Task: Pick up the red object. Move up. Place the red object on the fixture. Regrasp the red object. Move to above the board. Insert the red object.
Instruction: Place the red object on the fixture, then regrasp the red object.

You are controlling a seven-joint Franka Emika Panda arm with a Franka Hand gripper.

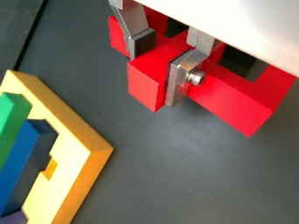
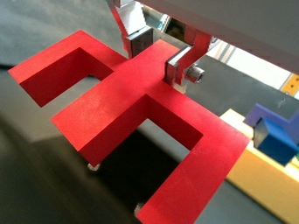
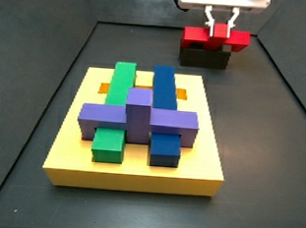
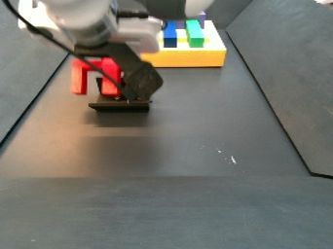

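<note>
Wrist view, tool [image 2: 163,58] gripping bright red object [image 2: 140,114]

No readable text, label, brand, number or sign in any view. Gripper [image 3: 222,28], at the red object [image 3: 214,36] on the fixture [image 3: 203,56] beyond the board [image 3: 136,166]: all surfaces plain. Floor unmarked in both side views, apart from small pale specks that form no characters.
</note>
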